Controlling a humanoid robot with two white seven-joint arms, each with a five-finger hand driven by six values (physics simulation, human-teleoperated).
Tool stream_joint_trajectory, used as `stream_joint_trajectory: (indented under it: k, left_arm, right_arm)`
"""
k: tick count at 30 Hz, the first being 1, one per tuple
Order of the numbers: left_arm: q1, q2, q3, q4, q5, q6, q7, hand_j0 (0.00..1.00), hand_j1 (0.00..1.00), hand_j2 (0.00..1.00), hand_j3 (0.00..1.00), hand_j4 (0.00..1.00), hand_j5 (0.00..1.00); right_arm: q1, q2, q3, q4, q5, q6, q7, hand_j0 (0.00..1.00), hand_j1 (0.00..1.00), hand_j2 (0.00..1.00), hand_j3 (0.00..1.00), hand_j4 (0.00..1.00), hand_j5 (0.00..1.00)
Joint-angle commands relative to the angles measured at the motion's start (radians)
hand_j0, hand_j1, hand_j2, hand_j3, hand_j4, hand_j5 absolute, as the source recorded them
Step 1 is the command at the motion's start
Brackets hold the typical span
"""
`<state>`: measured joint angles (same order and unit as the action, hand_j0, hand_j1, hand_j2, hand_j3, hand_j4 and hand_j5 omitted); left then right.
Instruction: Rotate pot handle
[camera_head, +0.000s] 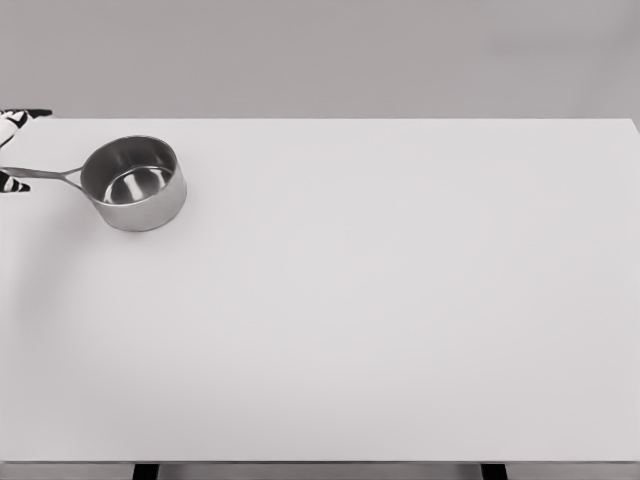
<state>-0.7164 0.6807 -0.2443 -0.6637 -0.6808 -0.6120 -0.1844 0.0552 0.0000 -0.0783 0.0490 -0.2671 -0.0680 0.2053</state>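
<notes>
A steel saucepan (134, 183) stands upright on the white table (360, 300) at the far left. Its thin handle (50, 176) points left toward the picture's edge. Only the tips of my left hand (14, 150) show at that edge. One dark-tipped finger (26, 115) sits above and apart from the handle, while another (12, 184) lies against the handle's outer end. The fingers are spread and do not close around the handle. The rest of the hand and arm is cut off. My right arm is out of view.
The table's far edge (340, 119) runs just behind the pot, with a grey wall beyond. The near edge (320, 462) crosses the bottom of the picture.
</notes>
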Motion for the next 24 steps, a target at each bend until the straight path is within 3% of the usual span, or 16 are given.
stream_joint_trajectory:
  k: [1, 8, 10, 12, 15, 22, 24]
  left_arm:
    - [0.000, 0.003, 0.002, -0.001, 0.015, 0.001, 0.002, 1.00, 1.00, 1.00, 1.00, 1.00, 1.00]
    - [0.034, 0.008, -0.001, -0.013, 0.066, 0.001, 0.002, 1.00, 1.00, 1.00, 1.00, 1.00, 1.00]
    - [0.061, 0.016, 0.003, -0.056, 0.070, 0.001, 0.003, 1.00, 1.00, 1.00, 1.00, 1.00, 1.00]
    - [0.106, 0.054, 0.000, -0.132, 0.129, 0.001, 0.003, 1.00, 1.00, 1.00, 1.00, 1.00, 1.00]
    - [0.204, 0.099, 0.005, -0.296, 0.211, 0.001, 0.005, 1.00, 1.00, 1.00, 1.00, 1.00, 1.00]
    - [0.213, 0.108, 0.037, -0.369, 0.224, 0.001, 0.005, 1.00, 1.00, 1.00, 1.00, 1.00, 1.00]
    - [0.245, 0.111, 0.052, -0.402, 0.253, 0.001, 0.005, 1.00, 1.00, 1.00, 1.00, 1.00, 1.00]
  right_arm:
    - [0.000, 0.000, 0.000, 0.000, 0.000, 0.001, 0.000, 1.00, 1.00, 1.00, 1.00, 1.00, 1.00]
    - [0.000, 0.000, 0.000, 0.000, 0.000, 0.001, 0.000, 1.00, 1.00, 1.00, 1.00, 1.00, 1.00]
    - [0.000, 0.000, 0.000, 0.000, 0.000, -0.001, 0.000, 1.00, 1.00, 1.00, 1.00, 1.00, 1.00]
    - [0.000, 0.000, 0.000, 0.000, 0.000, 0.001, 0.000, 1.00, 1.00, 1.00, 1.00, 1.00, 1.00]
    - [0.000, 0.000, 0.000, 0.000, 0.000, -0.001, 0.000, 1.00, 1.00, 1.00, 1.00, 1.00, 1.00]
    - [0.000, 0.000, 0.000, 0.000, 0.000, 0.001, 0.000, 1.00, 1.00, 1.00, 1.00, 1.00, 1.00]
    - [0.000, 0.000, 0.000, 0.000, 0.000, -0.001, 0.000, 1.00, 1.00, 1.00, 1.00, 1.00, 1.00]
